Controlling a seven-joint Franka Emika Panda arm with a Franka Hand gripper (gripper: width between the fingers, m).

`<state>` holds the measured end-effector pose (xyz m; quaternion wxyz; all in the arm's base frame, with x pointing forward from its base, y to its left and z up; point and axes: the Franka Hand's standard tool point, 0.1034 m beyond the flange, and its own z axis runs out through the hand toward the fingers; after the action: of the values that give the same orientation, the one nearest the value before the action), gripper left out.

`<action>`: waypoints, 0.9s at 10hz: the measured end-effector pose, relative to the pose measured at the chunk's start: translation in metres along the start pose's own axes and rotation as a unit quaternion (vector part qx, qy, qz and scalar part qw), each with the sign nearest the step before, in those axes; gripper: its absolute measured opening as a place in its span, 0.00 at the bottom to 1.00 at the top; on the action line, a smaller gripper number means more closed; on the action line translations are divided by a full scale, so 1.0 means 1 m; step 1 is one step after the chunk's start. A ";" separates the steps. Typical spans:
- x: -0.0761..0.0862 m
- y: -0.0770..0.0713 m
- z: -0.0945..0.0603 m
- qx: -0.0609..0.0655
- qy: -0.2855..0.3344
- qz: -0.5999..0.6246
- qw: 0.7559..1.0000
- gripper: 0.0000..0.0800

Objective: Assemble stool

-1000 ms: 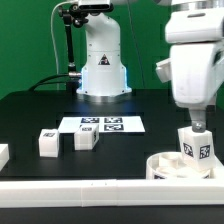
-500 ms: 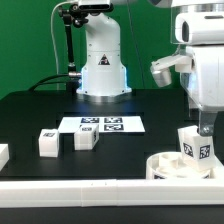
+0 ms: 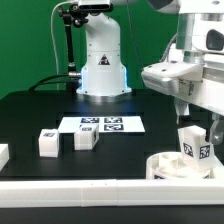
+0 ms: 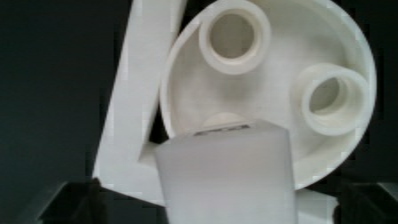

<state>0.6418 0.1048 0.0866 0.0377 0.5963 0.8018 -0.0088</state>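
The white round seat disc (image 3: 168,166) lies at the front of the exterior view's right. One white tagged leg (image 3: 196,147) stands tilted in it. My gripper (image 3: 198,124) hangs just over that leg's top, open, with a dark finger on either side and small gaps between. In the wrist view the leg (image 4: 222,175) fills the space between my fingertips (image 4: 71,203), and the seat (image 4: 267,70) with its two round holes lies beyond it. Two loose legs (image 3: 47,142) (image 3: 86,138) sit on the black table at the exterior view's left.
The marker board (image 3: 102,124) lies flat in front of the arm's white base (image 3: 102,70). A long white border rail (image 3: 90,191) runs along the table's front edge. Another white piece (image 3: 3,153) shows at the exterior view's far left edge.
My hand has turned about its vertical axis above the leg. The leg has stayed tilted in the seat with its tags facing the same way.
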 end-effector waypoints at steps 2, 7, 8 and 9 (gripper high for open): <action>0.000 0.000 0.001 0.001 0.000 0.004 1.000 0.80; -0.003 -0.001 0.001 0.002 0.000 0.032 0.999 0.42; -0.003 -0.003 0.001 0.011 -0.001 0.049 0.999 0.42; -0.003 -0.004 0.001 0.013 -0.001 0.097 0.995 0.42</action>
<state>0.6387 0.1004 0.0856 0.0309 0.6717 0.7400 -0.0162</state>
